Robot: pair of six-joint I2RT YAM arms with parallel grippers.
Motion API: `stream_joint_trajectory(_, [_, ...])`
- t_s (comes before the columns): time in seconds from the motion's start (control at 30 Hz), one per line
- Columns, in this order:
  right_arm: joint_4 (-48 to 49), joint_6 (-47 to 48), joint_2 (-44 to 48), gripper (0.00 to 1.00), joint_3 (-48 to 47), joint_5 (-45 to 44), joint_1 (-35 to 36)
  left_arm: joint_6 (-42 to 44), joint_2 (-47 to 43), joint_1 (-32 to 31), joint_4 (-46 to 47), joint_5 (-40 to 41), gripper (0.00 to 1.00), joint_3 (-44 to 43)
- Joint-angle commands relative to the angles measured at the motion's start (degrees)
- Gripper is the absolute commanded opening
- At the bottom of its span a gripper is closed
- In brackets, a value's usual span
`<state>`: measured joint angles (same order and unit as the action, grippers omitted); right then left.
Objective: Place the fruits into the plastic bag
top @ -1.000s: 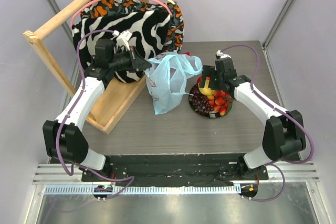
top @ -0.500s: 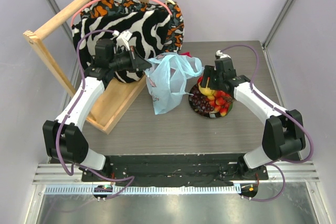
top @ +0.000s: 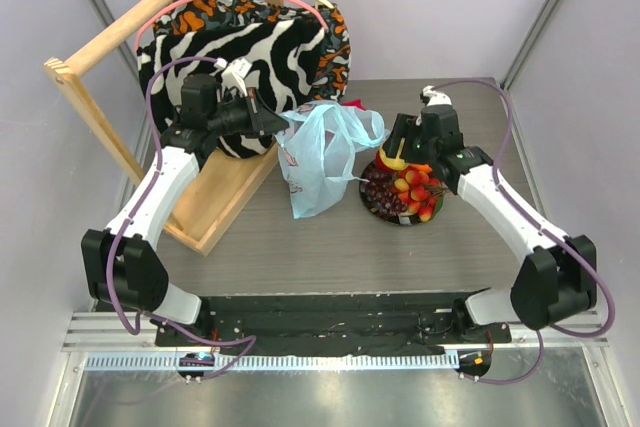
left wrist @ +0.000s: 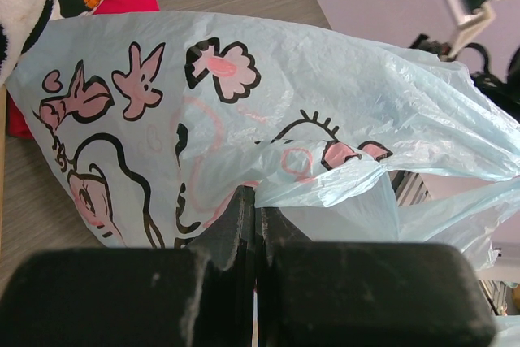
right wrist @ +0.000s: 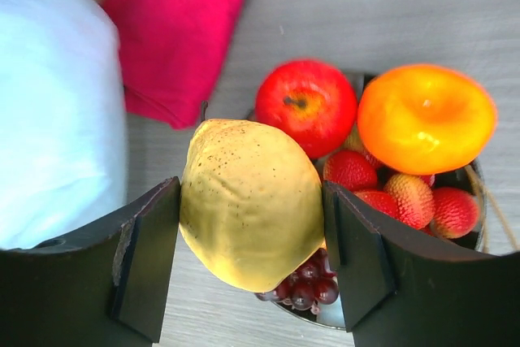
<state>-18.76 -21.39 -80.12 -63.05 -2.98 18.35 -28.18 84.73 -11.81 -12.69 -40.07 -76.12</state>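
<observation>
The left fingers [left wrist: 242,221] were clenched on the bag's [left wrist: 325,103] edge. The right fingers [right wrist: 150,253] grasped the yellow fruit [right wrist: 250,201] above the plate's [top: 400,222] far edge.

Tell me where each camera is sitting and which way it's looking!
Top external: above and behind the arms, looking down at the table; both arms show, left end effector and right end effector.
Left wrist: on the left arm, facing the plastic bag its shut fingers pinch.
Right wrist: on the right arm, looking down past its fingers at the yellow fruit held near the plate.
Shared: top and right wrist views both show that yellow fruit and plate.
</observation>
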Motion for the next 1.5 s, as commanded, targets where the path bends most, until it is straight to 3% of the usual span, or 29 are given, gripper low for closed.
stream_joint_trajectory(0.0, [1.98, 0.47, 5.14, 0.09, -0.41, -4.57, -0.15, 0.32, -2.20, 0.48, 1.09, -0.27, 0.00, -0.17])
stream_joint_trajectory(0.5, [0.30, 2.05, 15.25, 0.01, -8.85, -8.80, -1.65, 0.76, -2.46, 0.48, 0.73, -0.18, 0.00, -0.26])
stream_joint_trajectory(0.8, [15.67, -1.72, 16.58, 0.01, -10.16, 1.48, -0.86, 0.59, -2.20, 0.48, 0.74, -0.71, 0.00, -0.35])
stream_joint_trajectory(0.93, [20.07, -1.12, 11.05, 0.01, -14.98, 4.48, 5.97, 0.59, -2.37, 0.48, 0.73, -0.97, 0.00, -0.44])
stream_joint_trajectory(1.13, [19.12, 2.84, 1.82, 0.01, -22.90, 6.23, 15.30, 0.67, -2.37, 0.48, 0.82, -1.41, 0.00, -0.44])
stream_joint_trajectory(1.47, [8.66, 4.69, 0.57, 0.01, -21.16, 12.47, 22.51, 0.59, -2.64, 0.48, 0.73, 0.00, 0.00, -0.26])
